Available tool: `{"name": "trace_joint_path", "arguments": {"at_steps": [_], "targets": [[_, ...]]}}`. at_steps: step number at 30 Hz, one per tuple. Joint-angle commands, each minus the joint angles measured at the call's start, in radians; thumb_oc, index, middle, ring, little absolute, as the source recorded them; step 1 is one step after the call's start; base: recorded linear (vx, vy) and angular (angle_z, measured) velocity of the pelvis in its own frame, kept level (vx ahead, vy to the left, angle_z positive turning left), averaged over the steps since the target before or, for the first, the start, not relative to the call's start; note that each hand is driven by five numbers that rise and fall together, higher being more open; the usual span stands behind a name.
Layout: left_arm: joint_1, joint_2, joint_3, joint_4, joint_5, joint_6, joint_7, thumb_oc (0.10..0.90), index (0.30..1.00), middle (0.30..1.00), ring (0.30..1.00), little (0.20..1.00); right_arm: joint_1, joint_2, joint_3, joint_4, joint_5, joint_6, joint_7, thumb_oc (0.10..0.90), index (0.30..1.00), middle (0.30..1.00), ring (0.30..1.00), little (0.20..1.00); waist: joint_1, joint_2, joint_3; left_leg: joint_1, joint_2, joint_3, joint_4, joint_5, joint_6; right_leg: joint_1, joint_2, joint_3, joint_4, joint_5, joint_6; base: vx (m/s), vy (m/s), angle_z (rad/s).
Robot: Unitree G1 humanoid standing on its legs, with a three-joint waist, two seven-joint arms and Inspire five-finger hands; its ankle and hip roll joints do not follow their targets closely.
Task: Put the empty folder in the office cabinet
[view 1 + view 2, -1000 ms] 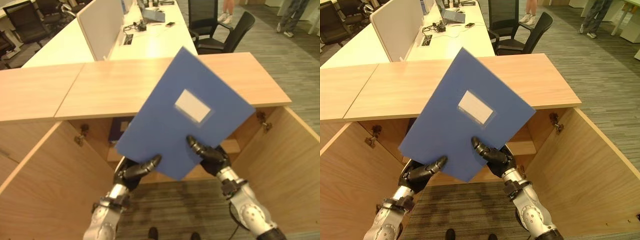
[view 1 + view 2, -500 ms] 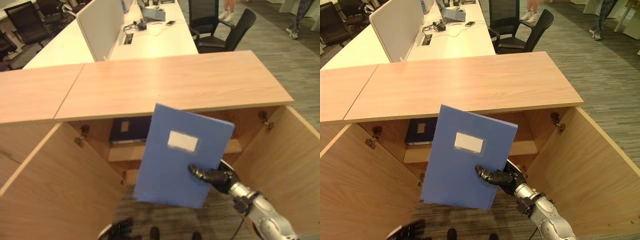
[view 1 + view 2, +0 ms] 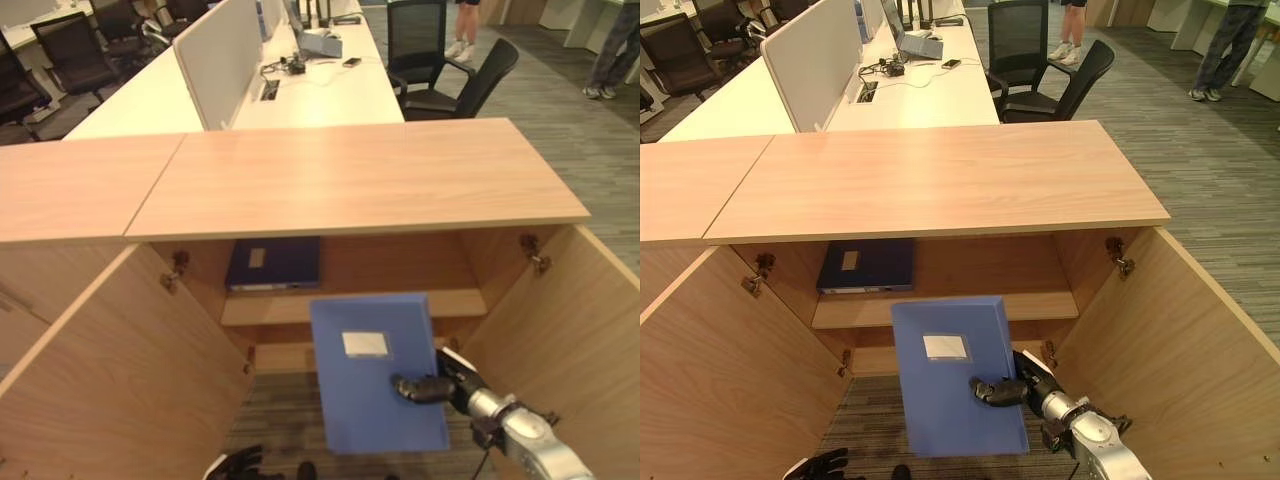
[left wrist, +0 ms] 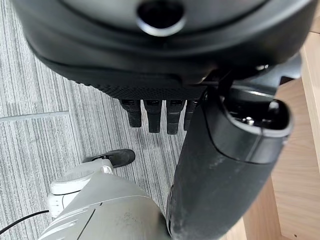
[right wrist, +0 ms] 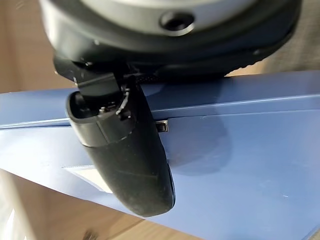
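One hand alone now carries the blue folder [image 3: 955,375]: the right hand [image 3: 1008,390] pinches it at its right edge, thumb across the front cover and fingers hidden behind, as the right wrist view confirms. A second ago both hands held the folder high and tilted above the cabinet top; since then the left hand [image 3: 238,464] has let go and dropped to the near left bottom of the scene, where it hangs over the carpet with fingers loosely hanging and holding nothing, as its wrist view shows. The folder has come down and turned nearly upright, and now stands in front of the open office cabinet [image 3: 940,180], just near of the shelf [image 3: 1040,303] and level with the lower compartment. That puts the task past the handover and into the insertion: the folder still has to travel farther in before release.

Counted, there are two folders in sight, the carried one and a darker one [image 3: 867,266] lying flat on the left of the shelf. Two cabinet doors [image 3: 720,370] stand swung open, one on each side. Far behind, two black chairs [image 3: 1060,80] sit by a long white desk [image 3: 920,80], and two people's legs [image 3: 1225,45] show at the far right.
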Motion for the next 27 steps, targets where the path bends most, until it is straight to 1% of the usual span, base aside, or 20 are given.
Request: {"name": "trace_joint_path", "arguments": {"at_steps": [1,2,3,5,6,8,9,10,13,16,19,20,22,23,25,26,27], "targets": [[-0.003,0.030,-0.048,0.044,0.038,0.010,0.021,0.800,0.900,0.900,0.900,0.900,-0.125,0.090,-0.017,-0.049,0.157,-0.112,-0.017,0.400,0.300,0.300,0.300,0.300,0.018,-0.055,0.020,0.047,0.074,0.018,0.116,-0.147,-0.074,0.005,-0.072,0.019,0.018,-0.089,0.082,0.02,0.011,0.15],[-0.004,0.029,-0.048,0.040,0.020,0.009,0.028,0.800,0.900,0.900,0.900,0.900,-0.130,0.122,-0.028,-0.008,0.214,-0.113,-0.027,0.400,0.300,0.300,0.300,0.300,0.022,-0.055,0.021,0.046,0.074,0.015,0.114,-0.146,-0.074,0.006,-0.072,0.016,0.018,-0.090,0.083,0.04,0.024,0.13],[-0.008,0.028,-0.051,0.029,-0.026,0.007,0.041,0.800,0.900,0.900,0.900,0.900,-0.153,0.223,-0.082,0.114,0.417,-0.133,-0.066,0.400,0.300,0.300,0.300,0.300,0.031,-0.056,0.020,0.043,0.070,0.007,0.111,-0.145,-0.073,0.008,-0.072,0.009,0.019,-0.092,0.083,0.03,0.017,0.08],[-0.009,0.029,-0.051,0.029,-0.026,0.007,0.041,0.800,0.900,0.900,0.900,0.900,-0.155,0.224,-0.082,0.116,0.419,-0.134,-0.065,0.400,0.300,0.300,0.300,0.300,0.032,-0.057,0.021,0.043,0.070,0.007,0.112,-0.145,-0.073,0.009,-0.072,0.009,0.019,-0.092,0.083,0.02,0.013,0.09],[-0.008,0.026,-0.058,0.013,-0.065,0.003,0.046,0.800,0.900,0.900,0.900,0.900,-0.179,0.283,-0.140,0.174,0.559,-0.149,-0.075,0.400,0.300,0.300,0.300,0.300,0.040,-0.056,0.024,0.041,0.066,0.000,0.111,-0.146,-0.073,0.012,-0.073,0.003,0.019,-0.096,0.085,0.03,0.016,0.08],[-0.007,0.031,-0.061,-0.003,-0.086,0.000,0.050,0.800,0.900,0.900,0.900,0.900,-0.199,0.307,-0.175,0.203,0.634,-0.166,-0.095,0.400,0.300,0.300,0.300,0.300,0.048,-0.055,0.025,0.039,0.063,-0.009,0.110,-0.148,-0.072,0.014,-0.074,-0.003,0.022,-0.100,0.086,0.03,0.015,0.06],[-0.004,0.037,-0.073,-0.028,-0.103,-0.004,0.048,0.800,0.900,0.900,0.900,0.900,-0.232,0.318,-0.214,0.233,0.690,-0.182,-0.107,0.400,0.300,0.300,0.300,0.300,0.059,-0.054,0.029,0.034,0.059,-0.019,0.113,-0.151,-0.073,0.015,-0.077,-0.014,0.026,-0.105,0.086,0.02,0.009,0.15],[-0.005,0.037,-0.074,-0.029,-0.103,-0.004,0.047,0.800,0.900,0.900,0.900,0.900,-0.233,0.317,-0.215,0.235,0.690,-0.182,-0.107,0.400,0.300,0.300,0.300,0.300,0.059,-0.054,0.030,0.033,0.059,-0.020,0.114,-0.151,-0.073,0.016,-0.077,-0.014,0.027,-0.105,0.086,0.01,0.002,0.17],[-0.004,0.049,-0.102,-0.069,-0.119,-0.003,0.036,0.800,0.900,0.900,0.900,0.900,-0.306,0.319,-0.295,0.259,0.759,-0.224,-0.139,0.400,0.300,0.300,0.300,0.300,0.081,-0.049,0.042,0.015,0.052,-0.045,0.123,-0.155,-0.070,0.006,-0.085,-0.036,0.058,-0.121,0.087,-0.02,-0.005,0.16],[-0.027,0.070,-0.150,-0.091,-0.106,-0.007,0.036,0.800,0.900,0.900,0.900,0.900,-0.423,0.297,-0.376,0.303,0.828,-0.278,-0.172,0.400,0.300,0.300,0.300,0.300,0.097,-0.032,0.076,-0.023,0.040,-0.087,0.137,-0.157,-0.062,-0.065,-0.104,-0.075,0.149,-0.147,0.086,-0.11,0.029,0.50],[-0.047,0.092,-0.177,-0.103,-0.103,-0.010,0.036,0.800,0.900,0.900,0.900,0.900,-0.541,0.252,-0.435,0.373,0.875,-0.312,-0.203,0.400,0.300,0.300,0.300,0.300,0.101,-0.015,0.097,-0.060,0.030,-0.108,0.148,-0.153,-0.053,-0.134,-0.123,-0.088,0.220,-0.158,0.087,-0.11,0.061,0.40],[-0.048,0.105,-0.191,-0.105,-0.098,-0.010,0.037,0.800,0.900,0.900,0.900,0.900,-0.606,0.234,-0.478,0.426,0.916,-0.329,-0.225,0.400,0.300,0.300,0.300,0.300,0.110,-0.006,0.093,-0.070,0.024,-0.113,0.145,-0.149,-0.049,-0.140,-0.129,-0.091,0.226,-0.162,0.091,-0.01,0.057,0.26],[-0.047,0.119,-0.200,-0.112,-0.110,-0.010,0.033,0.800,0.900,0.900,0.900,0.900,-0.667,0.205,-0.511,0.462,0.950,-0.347,-0.240,0.400,0.300,0.300,0.300,0.300,0.120,0.001,0.086,-0.072,0.019,-0.119,0.136,-0.144,-0.048,-0.131,-0.132,-0.097,0.214,-0.164,0.096,0.05,0.025,0.32],[-0.042,0.133,-0.209,-0.123,-0.123,-0.011,0.028,0.800,0.900,0.900,0.900,0.900,-0.726,0.161,-0.538,0.516,0.971,-0.361,-0.260,0.400,0.300,0.300,0.300,0.300,0.130,0.007,0.079,-0.072,0.015,-0.126,0.122,-0.135,-0.050,-0.114,-0.131,-0.101,0.192,-0.164,0.100,0.06,0.002,0.33],[-0.048,0.149,-0.238,-0.139,-0.133,-0.013,0.023,0.800,0.900,0.900,0.900,0.900,-0.843,0.094,-0.549,0.604,0.991,-0.368,-0.292,0.400,0.300,0.300,0.300,0.300,0.152,0.021,0.080,-0.078,0.007,-0.136,0.102,-0.123,-0.056,-0.098,-0.133,-0.118,0.161,-0.158,0.105,0.03,0.008,0.35],[-0.054,0.152,-0.249,-0.146,-0.139,-0.014,0.023,0.800,0.900,0.900,0.900,0.900,-0.889,0.066,-0.546,0.631,0.991,-0.369,-0.303,0.400,0.300,0.300,0.300,0.300,0.157,0.028,0.083,-0.083,0.005,-0.139,0.095,-0.118,-0.057,-0.099,-0.134,-0.122,0.153,-0.154,0.107,-0.01,0.013,0.35],[-0.055,0.155,-0.256,-0.149,-0.144,-0.015,0.024,0.800,0.900,0.900,0.900,0.900,-0.917,0.052,-0.546,0.646,0.993,-0.369,-0.312,0.400,0.300,0.300,0.300,0.300,0.161,0.031,0.084,-0.085,0.004,-0.141,0.092,-0.116,-0.058,-0.101,-0.135,-0.124,0.151,-0.153,0.108,-0.03,0.013,0.28]]}}
